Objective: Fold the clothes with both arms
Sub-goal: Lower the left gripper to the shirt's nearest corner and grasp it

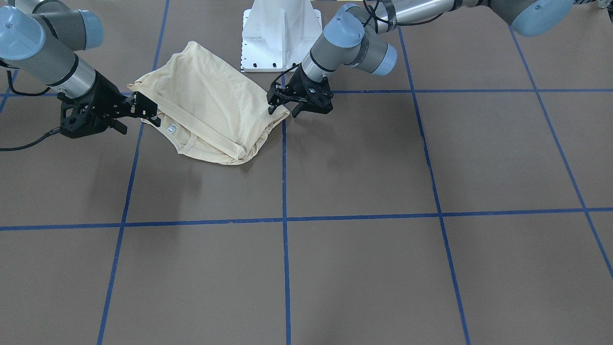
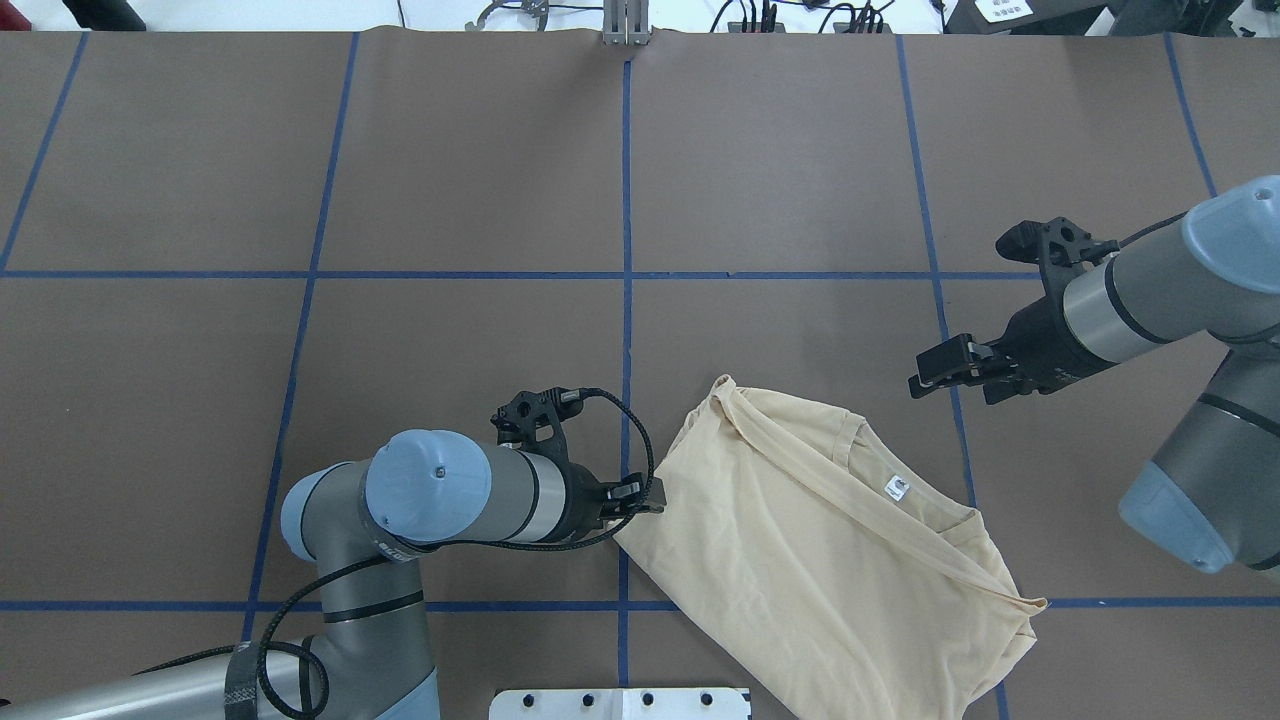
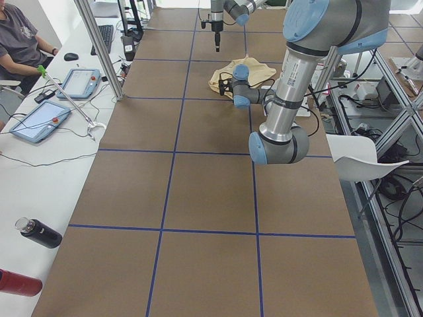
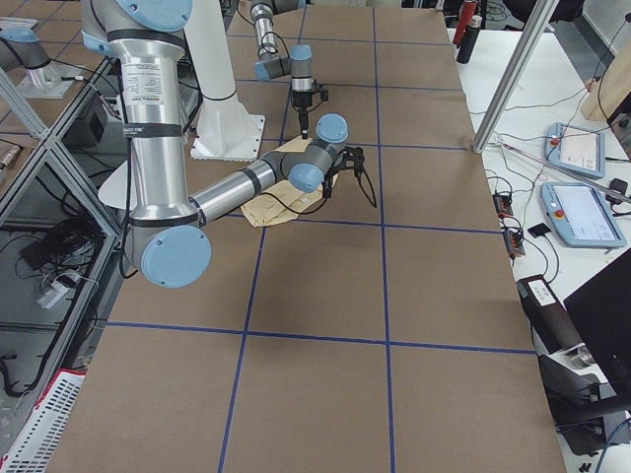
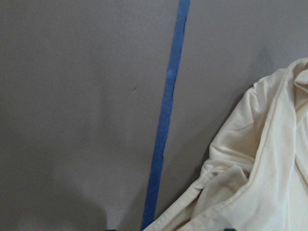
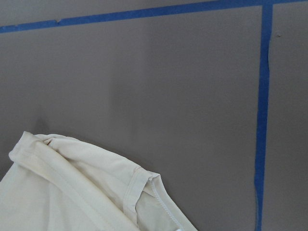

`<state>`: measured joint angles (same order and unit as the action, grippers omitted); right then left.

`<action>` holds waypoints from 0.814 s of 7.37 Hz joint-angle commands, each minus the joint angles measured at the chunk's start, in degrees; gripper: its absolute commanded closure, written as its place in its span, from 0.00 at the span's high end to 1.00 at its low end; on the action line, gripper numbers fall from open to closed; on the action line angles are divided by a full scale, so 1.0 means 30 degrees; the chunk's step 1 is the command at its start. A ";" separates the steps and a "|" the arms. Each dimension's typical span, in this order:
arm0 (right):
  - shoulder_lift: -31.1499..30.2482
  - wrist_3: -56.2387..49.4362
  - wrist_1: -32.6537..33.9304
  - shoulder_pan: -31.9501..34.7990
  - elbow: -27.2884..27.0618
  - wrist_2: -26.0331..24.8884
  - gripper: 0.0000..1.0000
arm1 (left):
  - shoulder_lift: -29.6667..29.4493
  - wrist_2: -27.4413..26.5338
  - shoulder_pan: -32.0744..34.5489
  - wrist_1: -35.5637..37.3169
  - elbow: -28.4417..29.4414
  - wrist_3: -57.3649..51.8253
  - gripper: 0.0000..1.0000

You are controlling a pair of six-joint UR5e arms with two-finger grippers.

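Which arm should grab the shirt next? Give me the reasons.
Left, probably. The left fingers are open right at the shirt side edge; the right fingers sit clear of the cloth in the overhead view.

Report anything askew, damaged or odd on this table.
The shirt lies skewed, diagonal to the blue tape lines, its fold uneven: a band of fabric crosses it and the collar with its white label shows. Nothing looks damaged or spilled.

Brown tabletop (image 2: 450, 160), gridded with blue tape (image 2: 626, 180). Lying loosely folded toward five o'clock in the overhead view, a cream shirt (image 2: 800, 570), white label (image 2: 896, 488) up. At six o'clock, a white pedestal base (image 2: 620, 704).
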<state>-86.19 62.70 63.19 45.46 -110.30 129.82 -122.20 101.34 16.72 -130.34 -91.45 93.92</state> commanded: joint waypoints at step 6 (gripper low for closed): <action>-0.0011 -0.0011 0.0000 0.0110 0.0000 0.0058 1.00 | -0.0018 0.0059 -0.0036 0.0000 0.0160 0.0011 0.78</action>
<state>-86.22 62.67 63.19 45.78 -110.30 129.96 -122.26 101.51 16.62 -130.34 -91.05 93.95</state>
